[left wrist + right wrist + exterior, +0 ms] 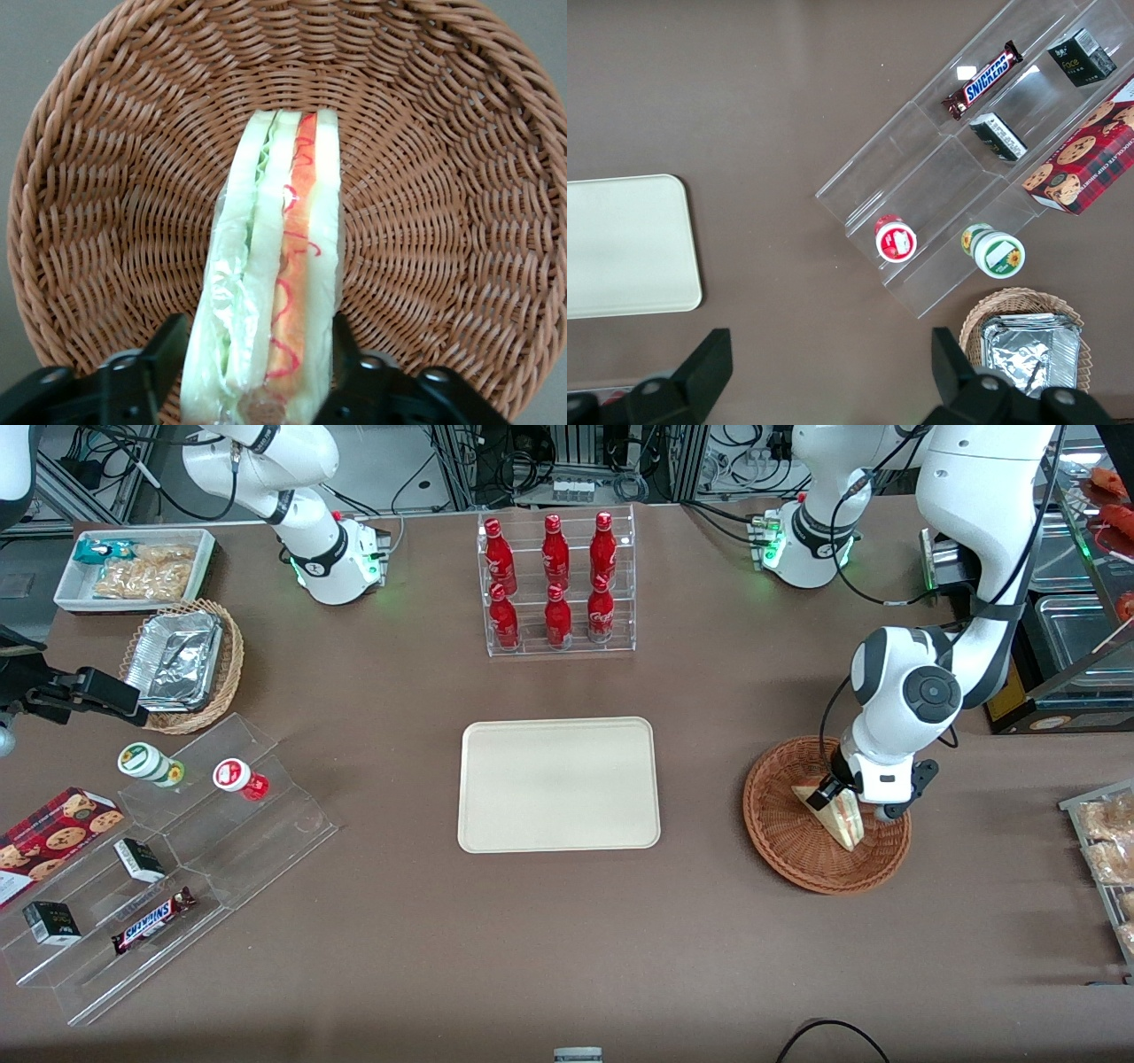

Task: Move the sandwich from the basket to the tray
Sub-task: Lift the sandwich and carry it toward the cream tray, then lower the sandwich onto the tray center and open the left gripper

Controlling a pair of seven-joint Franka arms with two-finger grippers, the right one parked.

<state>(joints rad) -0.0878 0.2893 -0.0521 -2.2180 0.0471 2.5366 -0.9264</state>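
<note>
- Two views give us the gripper: from the front we see its body and black fingers low over the basket, while the wrist view looks straight down between the fingers.
- From the wrist we see the sandwich standing on edge in the basket, its near end between the two black fingers; one finger touches the wrapper and the other lies against the bread, so we read the gripper as clenched on the sandwich.
- From the front we see what the wrist camera misses: the tray lies flat, well apart from the gripper toward the parked arm's end, with nothing on it.
- The right wrist view shows a corner of that tray and none of the gripper.
- The sandwich is a triangular wedge under the gripper, its tip pointing toward the tray.
- Its cut edge shows white bread outside, pale green next to one slice and an orange strip with red squiggles next to the other.
- A clear, crinkled film wraps it and catches the light.
- The basket is round and shallow, reddish-brown wicker with ribs fanning out from the centre and a twisted rim.
- The tray is smooth cream plastic, rectangular, with rounded corners and a low rim.
- All of it rests on a matte brown table.
</note>
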